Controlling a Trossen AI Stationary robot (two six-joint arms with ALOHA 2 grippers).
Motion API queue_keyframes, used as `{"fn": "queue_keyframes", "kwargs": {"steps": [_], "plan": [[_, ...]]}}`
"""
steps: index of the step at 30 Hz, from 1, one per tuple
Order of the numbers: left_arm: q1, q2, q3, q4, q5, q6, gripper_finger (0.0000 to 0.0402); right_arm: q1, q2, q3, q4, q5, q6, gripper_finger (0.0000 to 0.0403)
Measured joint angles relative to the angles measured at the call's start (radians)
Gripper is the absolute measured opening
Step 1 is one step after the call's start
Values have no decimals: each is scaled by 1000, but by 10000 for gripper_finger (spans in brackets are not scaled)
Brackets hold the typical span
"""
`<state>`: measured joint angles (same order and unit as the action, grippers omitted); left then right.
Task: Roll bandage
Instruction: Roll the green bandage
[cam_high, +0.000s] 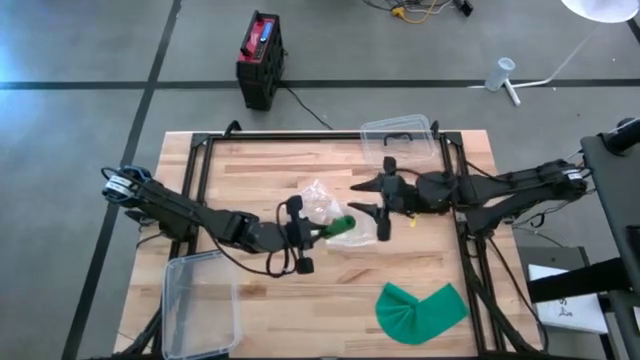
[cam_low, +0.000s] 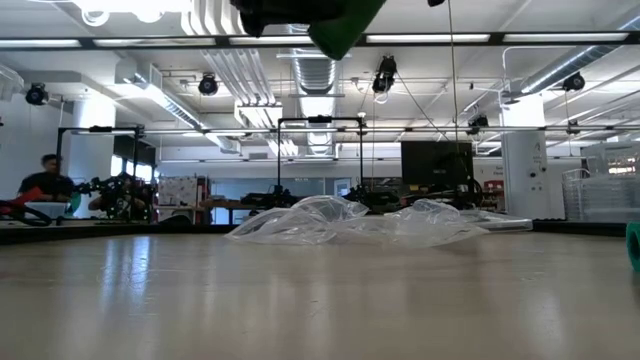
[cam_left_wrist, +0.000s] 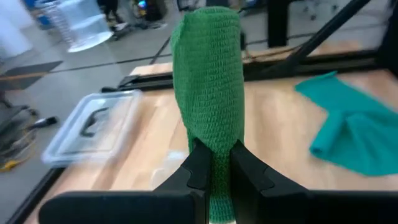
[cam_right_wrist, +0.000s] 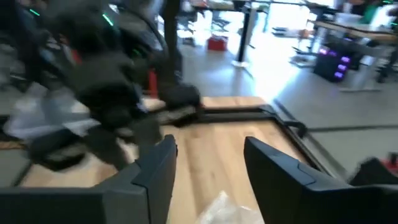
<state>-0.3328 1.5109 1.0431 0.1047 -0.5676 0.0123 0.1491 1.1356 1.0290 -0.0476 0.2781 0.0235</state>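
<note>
The rolled green bandage (cam_left_wrist: 208, 93) is clamped in the left gripper (cam_left_wrist: 214, 163) above the surface's middle; the right gripper (cam_high: 381, 208), fingers apart, is held nearby. Rolling seems done; a handover to the right gripper is called for next.

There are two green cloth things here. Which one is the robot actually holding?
The rolled green bandage, pinched sideways in the left claw near the table's middle. The other, a flat green cloth, lies spread out untouched near the table's front right edge, away from both claws.

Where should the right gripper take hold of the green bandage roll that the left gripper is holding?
Probably the free end of the green bandage roll, approached head-on from the right. The left gripper is shut on its other end, and the open right gripper already faces it.
</note>
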Motion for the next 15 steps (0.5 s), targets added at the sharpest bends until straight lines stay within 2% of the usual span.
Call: {"fn": "queue_keyframes", "kwargs": {"steps": [3, 7, 12, 15], "plan": [[-1, 1, 0, 4, -6, 26, 23, 48, -26, -2, -45, -45, -17, 187], [0, 1, 0, 12, -12, 52, 23, 124, -1, -16, -91, -68, -42, 184], [1, 0, 0, 17, -14, 52, 25, 162, 60, -17, -87, 38, -42, 172], [1, 0, 0, 10, -15, 50, 25, 163, 82, -14, -89, 52, -47, 165]]}}
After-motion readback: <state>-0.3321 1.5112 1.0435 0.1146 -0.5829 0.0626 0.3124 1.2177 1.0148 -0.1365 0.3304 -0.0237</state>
